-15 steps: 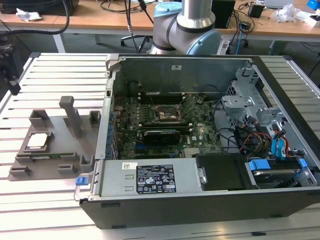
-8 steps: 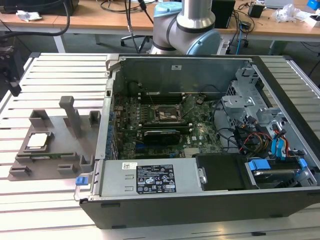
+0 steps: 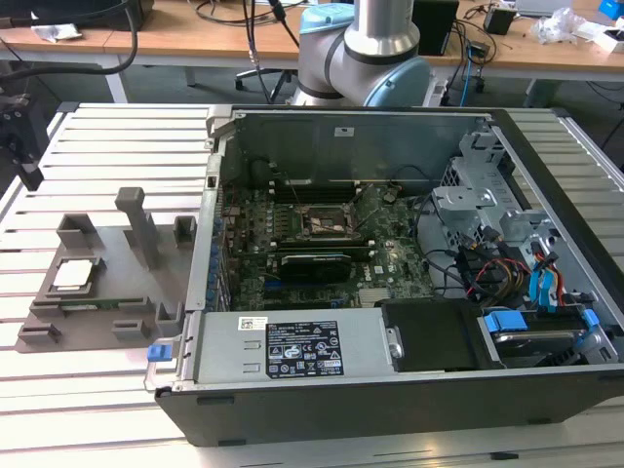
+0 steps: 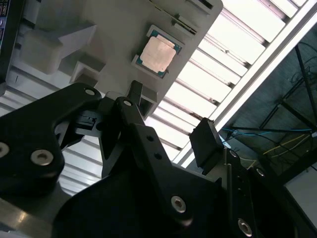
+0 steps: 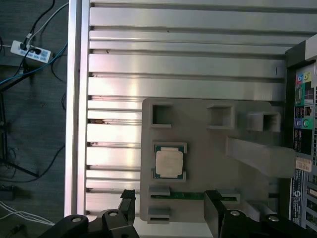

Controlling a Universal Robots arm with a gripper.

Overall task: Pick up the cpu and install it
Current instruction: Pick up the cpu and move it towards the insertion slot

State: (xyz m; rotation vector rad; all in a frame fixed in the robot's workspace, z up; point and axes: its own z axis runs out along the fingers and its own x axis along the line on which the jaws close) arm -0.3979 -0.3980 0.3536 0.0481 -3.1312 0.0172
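**Entry: chip pick-up, gripper approaching over the tray**

- **Chip:** the cpu [image 5: 169,161] is lying flat, metal top up, in a square recess of the grey tray [image 5: 213,163]. In the exterior view the tray is sitting on the slatted table [image 3: 68,400], just beside the open computer case [image 3: 390,395], on the exterior view's left.
- **Gripper:** the gripper [image 5: 171,204] is hanging above the tray with its fingers spread wide, gripping nothing and clear of the chip.
- **Handling:** this looks like the approach for the pick. Doing it well likely means centring over the chip, squaring the fingers to two opposite edges, descending level and closing gently. The chip is thin, and the recess walls seem to leave little room.
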